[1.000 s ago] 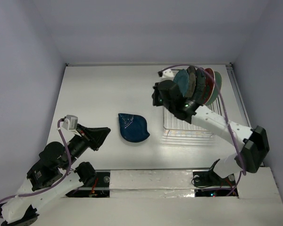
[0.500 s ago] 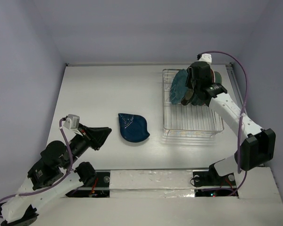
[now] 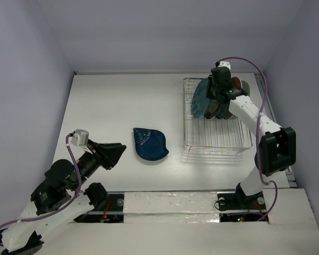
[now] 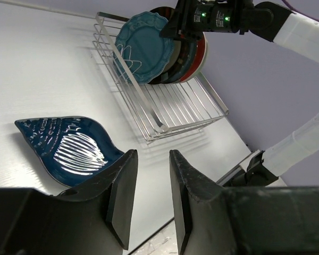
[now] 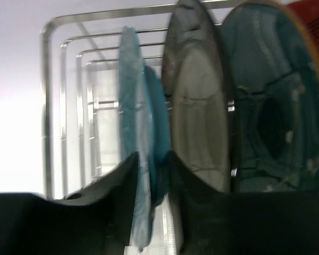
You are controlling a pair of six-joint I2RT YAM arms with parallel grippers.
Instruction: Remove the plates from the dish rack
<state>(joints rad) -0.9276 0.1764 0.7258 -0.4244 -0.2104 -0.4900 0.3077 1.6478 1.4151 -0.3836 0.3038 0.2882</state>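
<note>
Top view: bright, even, diffuse light from above. The table reads near-white, with only a faint soft shadow along the near edge of the dish rack. Sharp throughout.

Left wrist view: rack in good focus, with glints on its wires. The leaf-shaped plate beside the rack shows white glare streaks on its ridges. The left gripper is dark and underexposed.

Right wrist view: soft and blurred overall. The teal plate in the rack has a smeared rim. The table beyond the rack is blown out white. The dark teal plate carries mirror-like reflections.
</note>
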